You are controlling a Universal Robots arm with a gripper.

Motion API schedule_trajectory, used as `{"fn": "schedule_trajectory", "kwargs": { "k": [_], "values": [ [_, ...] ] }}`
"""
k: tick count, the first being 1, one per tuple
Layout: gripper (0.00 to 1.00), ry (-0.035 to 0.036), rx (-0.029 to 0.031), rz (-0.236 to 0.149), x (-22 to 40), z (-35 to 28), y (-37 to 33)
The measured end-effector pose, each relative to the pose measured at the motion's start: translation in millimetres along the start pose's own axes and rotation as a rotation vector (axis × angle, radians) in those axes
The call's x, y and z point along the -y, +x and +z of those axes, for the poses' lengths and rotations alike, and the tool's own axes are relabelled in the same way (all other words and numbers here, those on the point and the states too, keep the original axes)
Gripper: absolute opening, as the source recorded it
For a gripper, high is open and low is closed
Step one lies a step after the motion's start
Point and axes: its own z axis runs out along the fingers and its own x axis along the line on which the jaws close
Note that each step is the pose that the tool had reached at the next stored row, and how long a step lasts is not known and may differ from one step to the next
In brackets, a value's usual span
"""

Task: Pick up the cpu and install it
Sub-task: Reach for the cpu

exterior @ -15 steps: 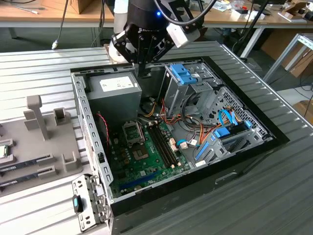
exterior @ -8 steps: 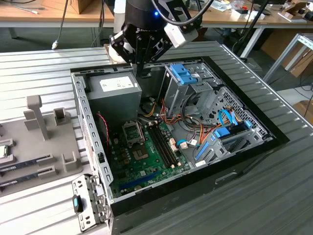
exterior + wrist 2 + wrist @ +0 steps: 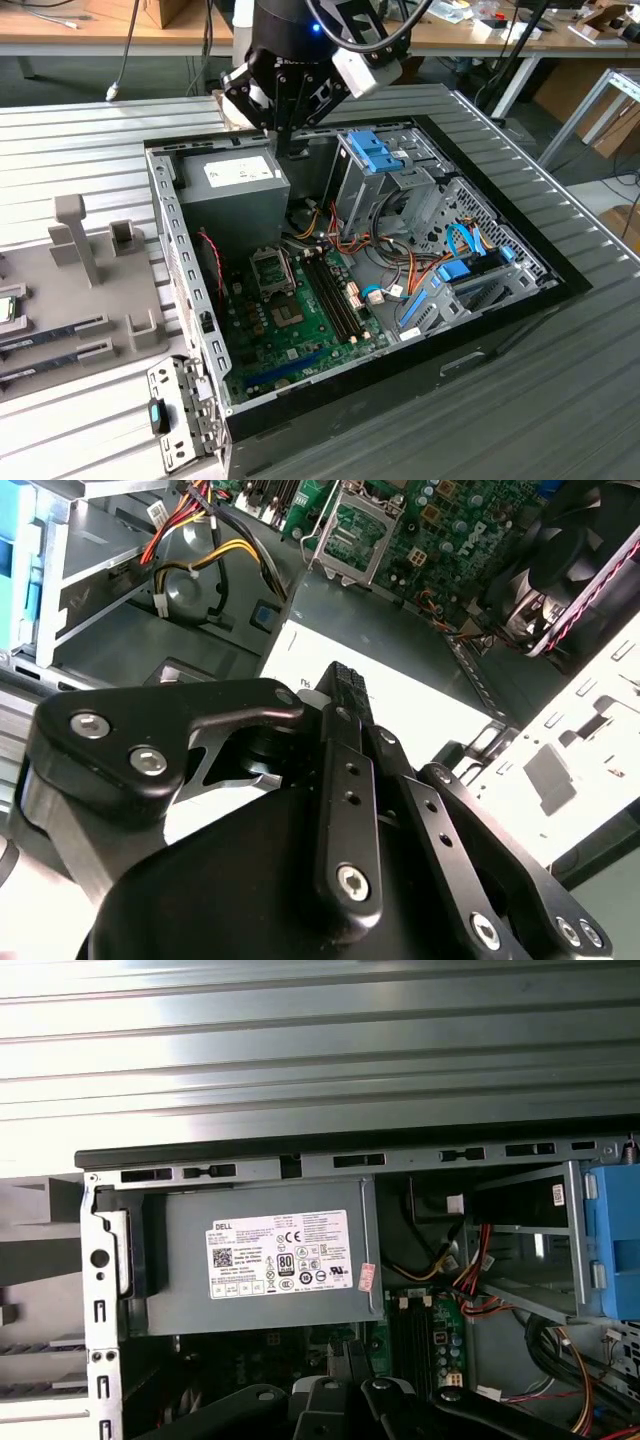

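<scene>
Exterior view: end effector [image 3: 291, 150], grip unclear, over case [image 3: 190, 300] in ribbed table [image 3: 100, 150]; desks [image 3: 60, 40] behind.

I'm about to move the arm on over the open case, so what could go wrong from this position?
The gripper hangs over the power supply; a straight descent could hit it. The CPU socket sits between a red cable and the wire bundle, which could snag the arm.

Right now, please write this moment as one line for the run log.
gripper: above power supply | computer case: open | cpu socket: empty, on motherboard
</scene>
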Motion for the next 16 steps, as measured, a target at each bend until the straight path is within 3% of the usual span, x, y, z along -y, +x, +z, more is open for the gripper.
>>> {"fn": "schedule_trajectory", "kwargs": {
  "k": [16],
  "values": [
    [0.11, 0.0000, 0.0000, 0.000, 0.6, -0.2, 8.0]
  ]
}}
